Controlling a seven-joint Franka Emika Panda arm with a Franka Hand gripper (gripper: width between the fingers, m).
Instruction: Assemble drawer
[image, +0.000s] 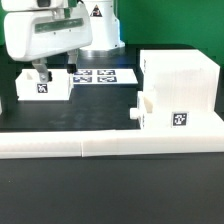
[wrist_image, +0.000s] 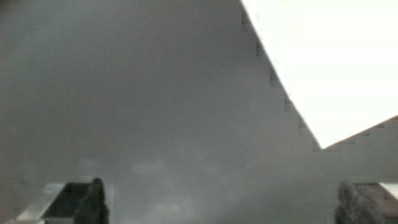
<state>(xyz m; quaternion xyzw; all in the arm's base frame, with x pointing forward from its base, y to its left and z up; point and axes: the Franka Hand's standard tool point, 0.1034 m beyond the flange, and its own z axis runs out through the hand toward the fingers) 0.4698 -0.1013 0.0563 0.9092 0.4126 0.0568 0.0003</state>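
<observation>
- You are at the reach for the loose tray (image: 40, 86) at the exterior view's left. The box shell (image: 182, 72) stands well apart at the right, with the second tray (image: 168, 112) close in front of it.
- Next, I judge, you must centre the jaws over a tray wall, then lower and close.
- The arm points straight down. The gripper (image: 42, 71) hovers just beside the loose tray, jaws apart and empty.

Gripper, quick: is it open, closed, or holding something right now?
Gripper: open, fingers spread wide apart, nothing between them.
</observation>
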